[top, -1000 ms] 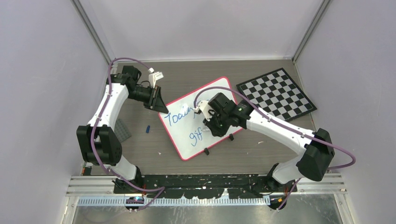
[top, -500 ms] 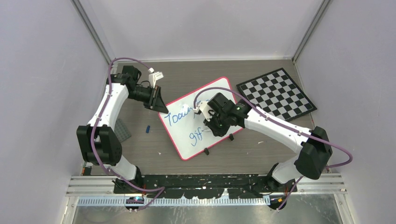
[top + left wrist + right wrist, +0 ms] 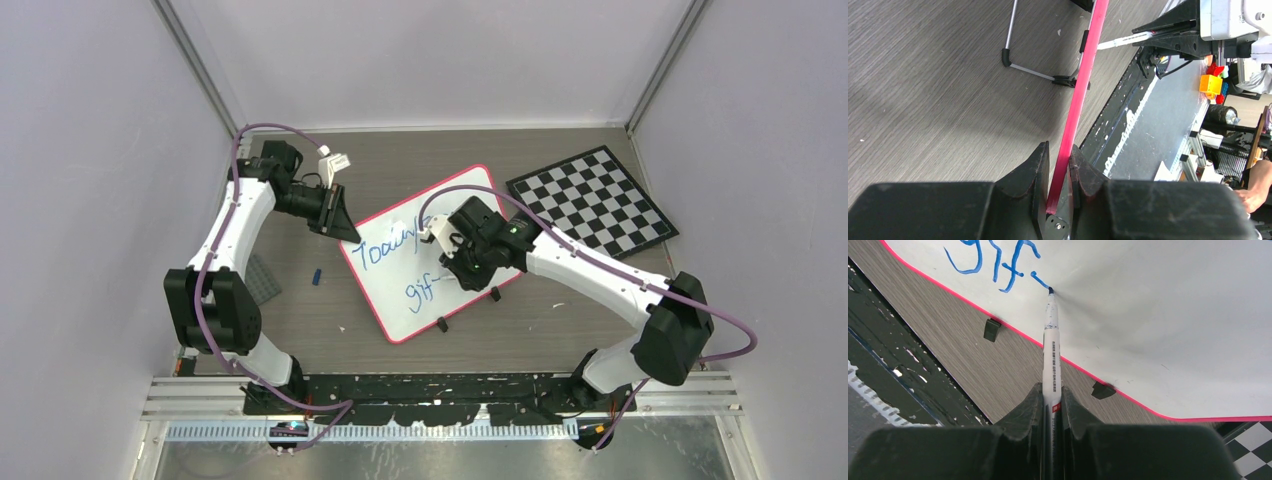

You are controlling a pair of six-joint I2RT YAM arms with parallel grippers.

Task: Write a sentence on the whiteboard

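The whiteboard (image 3: pixel 455 205), white with a thin pink frame, stands tilted on the table's middle, with blue writing (image 3: pixel 425 290) on it. My left gripper (image 3: pixel 340 228) is shut on its upper left corner; in the left wrist view the pink edge (image 3: pixel 1078 95) runs between the jaws of the left gripper (image 3: pixel 1058 155). My right gripper (image 3: pixel 1051 392) is shut on a white marker (image 3: pixel 1051 340). The marker's blue tip touches the whiteboard (image 3: pixel 1148 315) at the end of a short dash after the letters "gif" (image 3: pixel 998 260). From above, the right gripper (image 3: pixel 462 262) hangs over the board's lower right part.
A black-and-white checkerboard (image 3: pixel 590 200) lies at the back right, close to the board's right corner. Two black clip feet (image 3: pixel 441 324) stick out under the board's near edge. A small blue piece (image 3: pixel 317 276) and a grey plate (image 3: pixel 262 278) lie at the left.
My right gripper has slid the marker a little to the right, leaving a short dash after "gif". The left gripper and the board have not moved.
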